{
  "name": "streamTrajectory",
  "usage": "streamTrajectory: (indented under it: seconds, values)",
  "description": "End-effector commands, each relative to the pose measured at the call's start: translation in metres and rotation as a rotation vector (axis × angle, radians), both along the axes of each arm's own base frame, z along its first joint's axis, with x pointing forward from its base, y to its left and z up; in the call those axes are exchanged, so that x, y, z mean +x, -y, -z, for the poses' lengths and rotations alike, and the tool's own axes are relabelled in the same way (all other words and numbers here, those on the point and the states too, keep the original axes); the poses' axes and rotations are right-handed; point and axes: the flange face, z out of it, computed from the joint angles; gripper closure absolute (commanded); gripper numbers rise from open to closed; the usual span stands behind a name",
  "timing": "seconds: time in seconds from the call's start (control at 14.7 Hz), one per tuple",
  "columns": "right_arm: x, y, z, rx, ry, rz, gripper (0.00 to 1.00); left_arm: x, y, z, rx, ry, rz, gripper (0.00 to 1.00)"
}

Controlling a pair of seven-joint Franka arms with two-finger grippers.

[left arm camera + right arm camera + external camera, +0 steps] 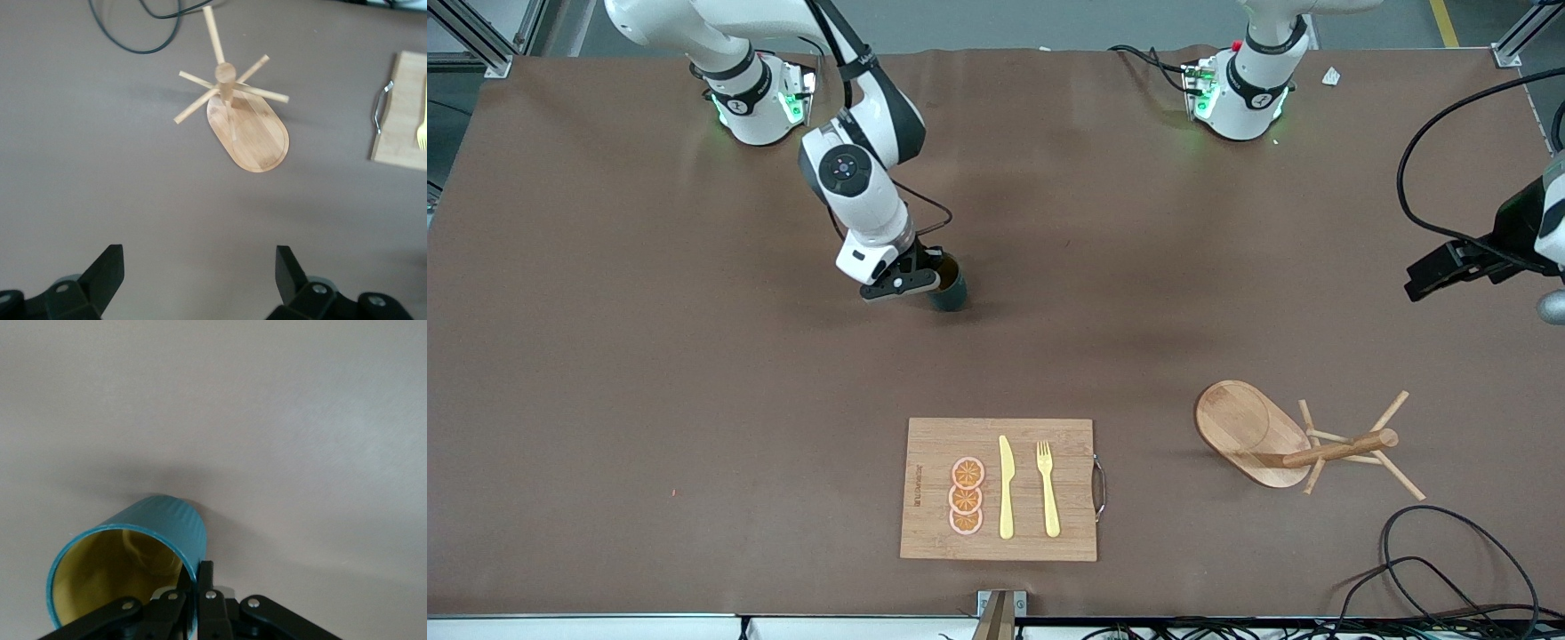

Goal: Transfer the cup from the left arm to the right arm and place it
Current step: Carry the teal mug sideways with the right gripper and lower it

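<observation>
- White arm shells, dark joint bands, green-lit bases.
- Right gripper (911,283): black fingers with silver screws.
- Left gripper (200,280): black angular fingers; black cables trail.

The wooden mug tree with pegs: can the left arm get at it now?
Probably yes. The left gripper hangs open above bare table with the wooden mug tree in plain sight of its wrist camera, nothing between them.

We count one cup (950,286), one board (999,489), three orange slices (967,496) on it, one knife (1006,487) and one fork (1048,487). We see one wooden rack (1294,442). Two arms are at the surface (649,373), each with one gripper: the right gripper (914,277) and the left gripper (200,277).
</observation>
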Motion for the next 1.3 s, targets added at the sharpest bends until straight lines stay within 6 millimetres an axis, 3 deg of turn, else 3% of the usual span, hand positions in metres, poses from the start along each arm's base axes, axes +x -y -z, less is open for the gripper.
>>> streamTrajectory:
  seconds: [0.0, 0.14, 0.41, 0.61, 1.09, 1.23]
  values:
    - [0.019, 0.043, -0.019, 0.007, -0.009, -0.108, 1.0, -0.028, -0.014, -0.013, -0.012, -0.022, 0.049, 0.0]
    - [0.036, 0.079, -0.025, 0.005, -0.01, -0.202, 1.0, -0.04, -0.015, -0.015, -0.018, -0.027, 0.047, 0.0]
    - [0.068, 0.17, -0.031, -0.003, -0.011, -0.414, 1.0, -0.059, -0.016, -0.017, -0.016, -0.034, 0.047, 0.0]
    - [0.081, 0.232, -0.029, -0.018, 0.002, -0.59, 1.0, -0.068, -0.014, -0.018, -0.015, -0.038, 0.051, 0.0]
    - [0.082, 0.361, -0.027, -0.038, 0.019, -0.949, 1.0, -0.075, -0.016, -0.019, -0.014, -0.043, 0.068, 0.0]
    - [0.077, 0.382, -0.022, -0.039, 0.012, -1.002, 1.0, -0.075, -0.018, -0.018, -0.014, -0.046, 0.075, 0.0]
